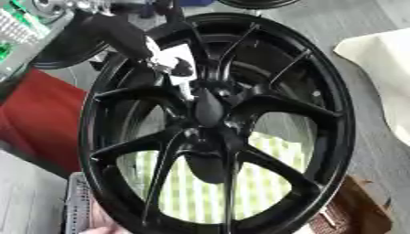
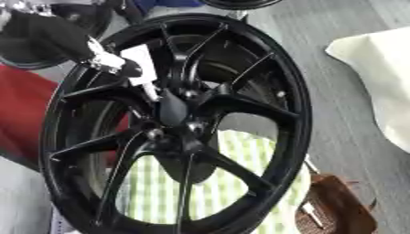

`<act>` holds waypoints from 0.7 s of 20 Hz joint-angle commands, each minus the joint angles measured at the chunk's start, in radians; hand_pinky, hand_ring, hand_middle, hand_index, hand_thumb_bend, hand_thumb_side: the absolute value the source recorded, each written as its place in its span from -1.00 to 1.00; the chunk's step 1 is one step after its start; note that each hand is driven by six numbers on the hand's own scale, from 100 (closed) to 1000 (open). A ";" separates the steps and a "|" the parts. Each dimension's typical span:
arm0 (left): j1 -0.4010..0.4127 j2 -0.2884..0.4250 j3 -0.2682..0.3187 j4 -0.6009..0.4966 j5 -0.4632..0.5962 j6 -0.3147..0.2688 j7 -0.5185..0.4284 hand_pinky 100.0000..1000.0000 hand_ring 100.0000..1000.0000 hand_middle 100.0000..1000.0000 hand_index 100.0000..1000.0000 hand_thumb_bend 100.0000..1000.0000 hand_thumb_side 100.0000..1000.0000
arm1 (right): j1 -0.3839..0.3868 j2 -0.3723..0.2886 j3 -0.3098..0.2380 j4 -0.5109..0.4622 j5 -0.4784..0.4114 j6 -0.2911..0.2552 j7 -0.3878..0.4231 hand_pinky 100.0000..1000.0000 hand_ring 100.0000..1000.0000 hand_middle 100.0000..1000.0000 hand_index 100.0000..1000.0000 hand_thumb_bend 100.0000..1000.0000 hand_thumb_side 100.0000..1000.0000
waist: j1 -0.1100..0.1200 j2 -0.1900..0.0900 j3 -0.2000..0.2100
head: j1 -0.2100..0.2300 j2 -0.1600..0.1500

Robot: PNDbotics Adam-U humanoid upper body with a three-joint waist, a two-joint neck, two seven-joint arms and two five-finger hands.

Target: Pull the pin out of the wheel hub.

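The left hand [image 1: 156, 57] comes in from the upper left, its fingers closed around a white pin [image 1: 182, 68] set just above the hub [image 1: 210, 109]. The black wheel [image 1: 336, 137] stands tilted, filling the view. Behind its spokes shows green-and-white checked cloth [image 1: 268, 183].

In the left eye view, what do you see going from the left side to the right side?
Red cloth → black wheel → grey floor → cream sheet.
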 commanded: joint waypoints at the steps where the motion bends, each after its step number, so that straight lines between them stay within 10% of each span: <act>1: -0.012 0.011 0.003 0.002 -0.014 0.009 0.000 0.85 0.79 0.55 0.78 0.16 0.50 | -0.003 0.000 0.001 -0.012 -0.006 -0.005 -0.012 -0.32 0.14 -0.30 0.17 -0.62 -0.68 | -0.006 -0.013 0.001 | 0.006 -0.002; 14: 0.005 0.005 -0.002 0.030 -0.031 0.009 -0.014 0.84 0.78 0.54 0.76 0.17 0.52 | -0.022 0.018 -0.002 -0.012 -0.020 0.001 -0.012 -0.32 0.14 -0.30 0.17 -0.62 -0.68 | -0.005 0.000 -0.007 | -0.008 -0.025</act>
